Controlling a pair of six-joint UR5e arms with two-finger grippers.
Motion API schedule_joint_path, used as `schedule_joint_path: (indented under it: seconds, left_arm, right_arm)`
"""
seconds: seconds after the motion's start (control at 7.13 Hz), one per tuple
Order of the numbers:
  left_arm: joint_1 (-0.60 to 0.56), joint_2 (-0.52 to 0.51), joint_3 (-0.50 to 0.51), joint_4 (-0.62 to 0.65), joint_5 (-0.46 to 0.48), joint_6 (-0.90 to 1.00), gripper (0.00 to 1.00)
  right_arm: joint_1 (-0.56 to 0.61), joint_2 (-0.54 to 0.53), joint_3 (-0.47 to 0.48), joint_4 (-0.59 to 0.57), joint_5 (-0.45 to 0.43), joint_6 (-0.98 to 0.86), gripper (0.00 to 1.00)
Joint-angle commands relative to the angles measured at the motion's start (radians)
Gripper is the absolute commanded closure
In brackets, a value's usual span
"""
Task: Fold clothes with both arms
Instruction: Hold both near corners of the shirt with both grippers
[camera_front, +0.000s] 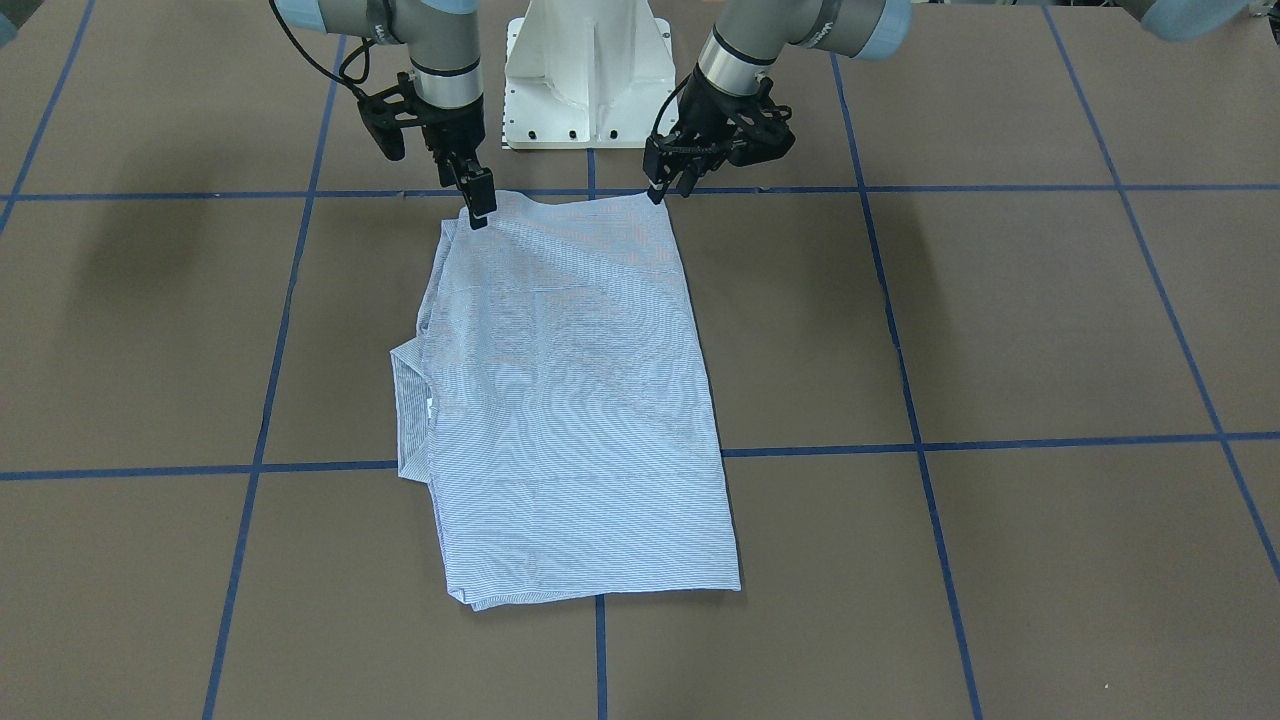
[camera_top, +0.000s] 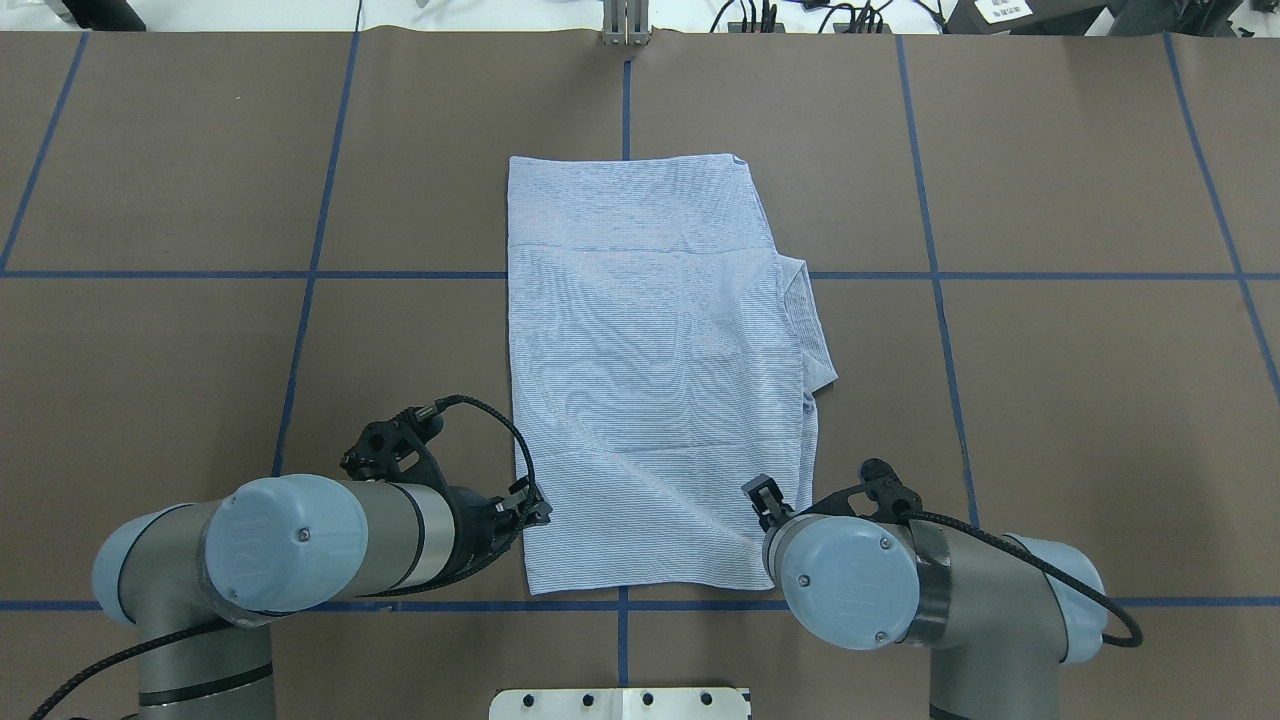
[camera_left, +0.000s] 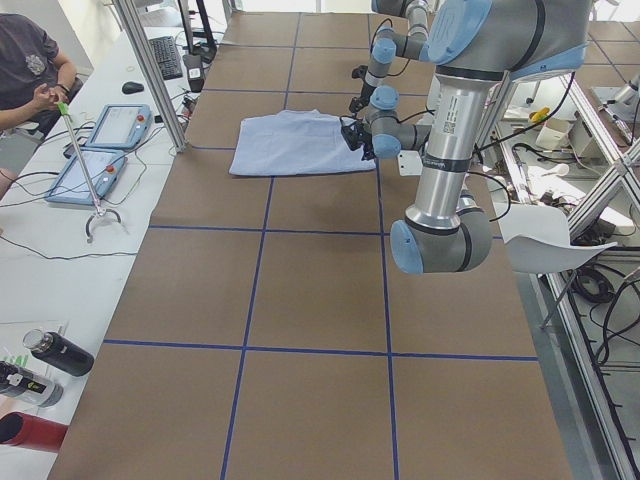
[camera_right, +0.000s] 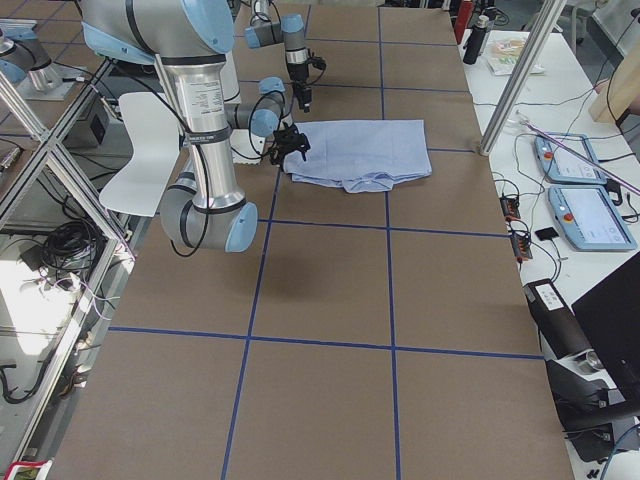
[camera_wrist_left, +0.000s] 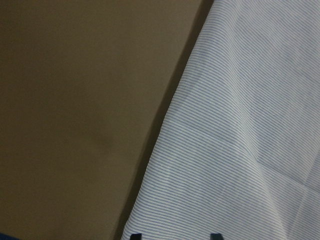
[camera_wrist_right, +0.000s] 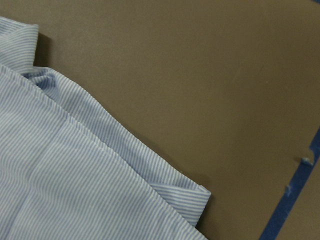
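Light blue-and-white striped shirt (camera_front: 570, 400): flat, folded to a rough rectangle, collar (camera_top: 808, 330) protruding on the robot's right. Left gripper (camera_front: 670, 190), fingertips apart, and right gripper (camera_front: 478, 208) sit low at its two robot-side corners.

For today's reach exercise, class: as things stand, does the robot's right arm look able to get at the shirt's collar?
Probably yes. The collar sticks out uncovered on the folded shirt's right-hand side, with bare table beside it. The right gripper hangs at the near corner of that same edge, with nothing between.
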Motion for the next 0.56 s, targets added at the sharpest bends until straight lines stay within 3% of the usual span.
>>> schedule_joint_path:
  seconds: [0.0, 0.42]
  left_arm:
    - [0.000, 0.001, -0.004, 0.002, 0.000, 0.000, 0.45]
    - [0.000, 0.001, -0.005, 0.003, 0.000, 0.002, 0.45]
  right_arm:
    - [-0.016, 0.010, -0.021, -0.001, 0.004, -0.002, 0.00]
    - [0.031, 0.007, -0.038, -0.029, -0.005, -0.016, 0.01]
